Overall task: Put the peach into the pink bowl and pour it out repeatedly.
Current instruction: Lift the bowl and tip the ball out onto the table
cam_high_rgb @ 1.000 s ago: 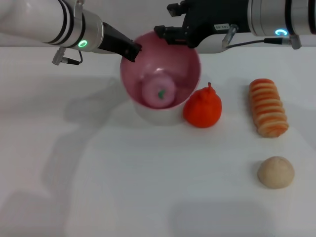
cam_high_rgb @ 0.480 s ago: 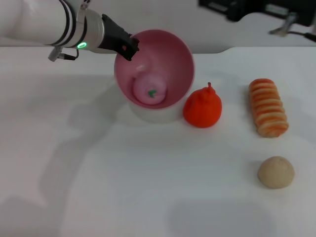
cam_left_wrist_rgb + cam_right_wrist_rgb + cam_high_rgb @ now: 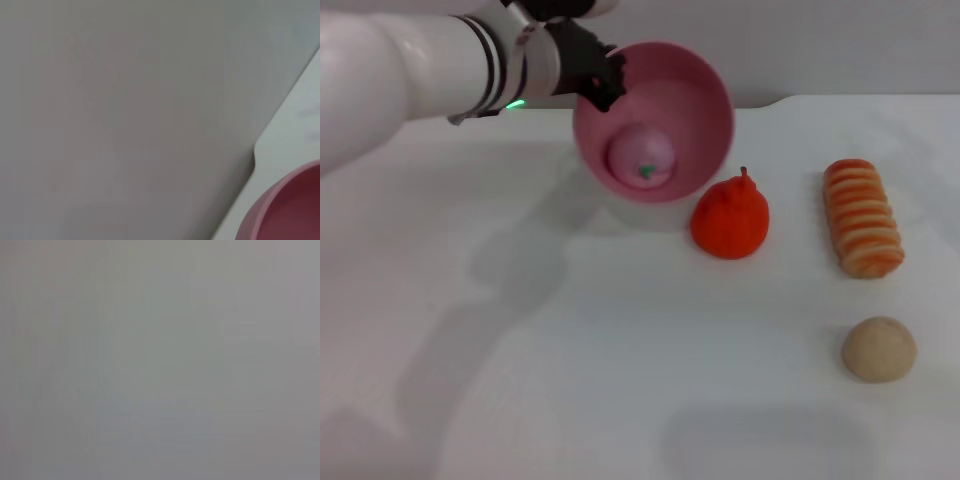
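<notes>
The pink bowl (image 3: 665,100) hangs above the table at the back centre, tipped with its mouth toward me. My left gripper (image 3: 600,75) is shut on its left rim. The pale pink peach (image 3: 642,156) with its small green stem lies inside, low against the bowl's wall. A curved piece of the pink bowl (image 3: 287,210) shows in the left wrist view beside the table's edge. The right gripper is out of view; its wrist view shows only plain grey.
On the white table (image 3: 620,350) a red-orange pear-shaped fruit (image 3: 730,218) stands just right of the bowl. A striped orange bread roll (image 3: 863,217) lies farther right, and a beige rough ball (image 3: 878,348) sits near the front right.
The left arm has raised the already lifted and tipped bowl a little higher, the peach staying about where it was inside. The right arm has pulled back out of the head view.
</notes>
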Controlling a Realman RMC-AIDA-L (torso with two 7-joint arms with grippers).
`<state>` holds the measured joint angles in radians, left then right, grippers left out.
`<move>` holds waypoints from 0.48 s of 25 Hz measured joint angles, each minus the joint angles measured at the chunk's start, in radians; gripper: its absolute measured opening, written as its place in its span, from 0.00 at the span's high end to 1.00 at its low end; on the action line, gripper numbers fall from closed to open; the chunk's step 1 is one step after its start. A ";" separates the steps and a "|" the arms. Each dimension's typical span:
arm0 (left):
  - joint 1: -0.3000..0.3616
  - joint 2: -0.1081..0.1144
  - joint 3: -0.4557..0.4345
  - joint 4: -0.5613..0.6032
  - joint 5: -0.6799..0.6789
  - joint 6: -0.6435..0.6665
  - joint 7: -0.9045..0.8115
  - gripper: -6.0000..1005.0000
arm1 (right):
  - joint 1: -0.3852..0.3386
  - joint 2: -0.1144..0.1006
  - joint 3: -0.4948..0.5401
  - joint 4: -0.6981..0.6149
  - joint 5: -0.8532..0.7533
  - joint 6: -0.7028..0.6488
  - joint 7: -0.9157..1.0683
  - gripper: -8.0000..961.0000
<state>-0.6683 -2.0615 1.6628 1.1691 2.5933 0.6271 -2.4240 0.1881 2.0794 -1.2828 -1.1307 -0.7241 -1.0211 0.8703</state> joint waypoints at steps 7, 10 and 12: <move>0.074 -0.001 0.132 0.057 0.003 -0.199 0.005 0.95 | -0.010 0.000 0.020 0.140 0.301 -0.004 -0.252 0.46; 0.118 -0.002 0.188 0.080 0.002 -0.308 0.009 0.95 | -0.010 0.000 0.031 0.160 0.357 -0.005 -0.283 0.46; 0.179 -0.002 0.289 0.091 -0.004 -0.529 0.010 0.95 | -0.008 -0.001 0.037 0.164 0.364 -0.006 -0.287 0.46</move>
<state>-0.4888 -2.0637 1.9520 1.2602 2.5892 0.0977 -2.4140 0.1803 2.0787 -1.2458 -0.9662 -0.3602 -1.0274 0.5830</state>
